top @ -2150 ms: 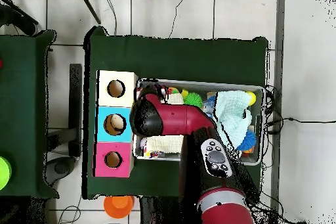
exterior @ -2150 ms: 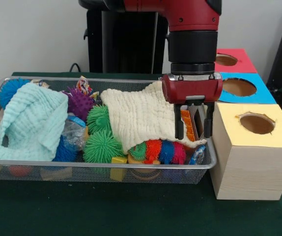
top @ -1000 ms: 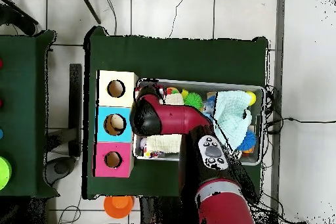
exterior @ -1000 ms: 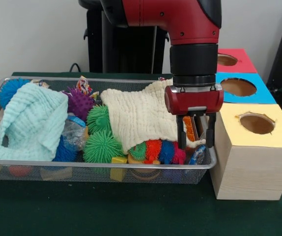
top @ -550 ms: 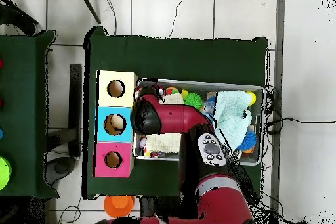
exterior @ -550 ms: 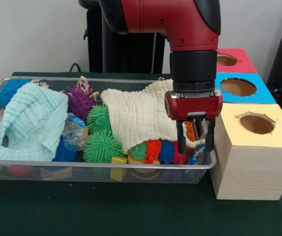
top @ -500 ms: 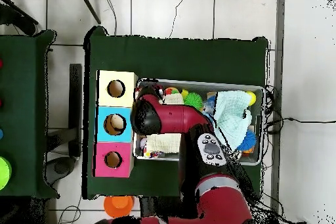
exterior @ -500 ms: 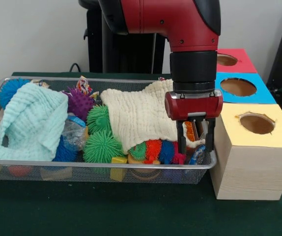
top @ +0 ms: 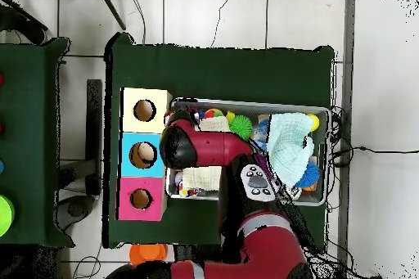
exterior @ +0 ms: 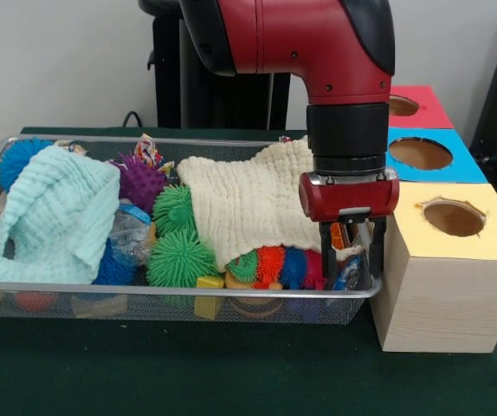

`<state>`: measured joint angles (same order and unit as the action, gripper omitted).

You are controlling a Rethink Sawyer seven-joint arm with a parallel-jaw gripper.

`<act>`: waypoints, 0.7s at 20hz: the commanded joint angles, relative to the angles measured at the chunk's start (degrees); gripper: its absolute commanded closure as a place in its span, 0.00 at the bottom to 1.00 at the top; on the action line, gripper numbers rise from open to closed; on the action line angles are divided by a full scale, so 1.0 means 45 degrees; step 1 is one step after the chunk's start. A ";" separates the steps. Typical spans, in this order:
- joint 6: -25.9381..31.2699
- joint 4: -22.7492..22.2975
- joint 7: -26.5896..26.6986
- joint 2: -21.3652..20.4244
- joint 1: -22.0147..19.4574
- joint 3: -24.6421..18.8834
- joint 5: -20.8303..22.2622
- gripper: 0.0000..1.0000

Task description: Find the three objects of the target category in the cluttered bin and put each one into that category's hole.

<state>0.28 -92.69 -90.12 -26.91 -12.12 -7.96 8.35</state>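
The wire mesh bin (exterior: 179, 289) is full of clutter; it also shows in the overhead view (top: 324, 114). A crushed clear bottle with a blue label (exterior: 130, 230) lies between the mint cloth and the green spiky balls. A scrap of clear and blue plastic (exterior: 349, 274) shows in the bin's right front corner. My gripper (exterior: 351, 265) is open and reaches down into that corner, its fingers either side of the scrap and of something orange, right beside the yellow box. In the overhead view the arm (top: 182, 146) hides the gripper.
A cream cloth (exterior: 248, 204) and a mint cloth (exterior: 54, 212) cover much of the bin. Green (exterior: 179, 256) and purple (exterior: 140, 180) spiky balls lie between them. Yellow (exterior: 453, 217), blue (exterior: 420, 153) and red (exterior: 400, 106) boxes with holes stand at the right.
My gripper has shifted slightly right towards the yellow box and sunk lower into the bin's corner. Its fingers stay spread. Nothing in the bin has moved.
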 commanded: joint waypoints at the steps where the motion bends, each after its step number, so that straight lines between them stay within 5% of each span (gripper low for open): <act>1: -0.0162 0.1029 -0.1305 0.0879 0.0279 -0.0262 0.0383 0.00; 14: 0.0314 0.1340 -0.1303 0.0989 0.0581 0.0252 0.0208 0.00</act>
<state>0.33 -91.23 -90.12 -26.53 -10.35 -6.05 8.37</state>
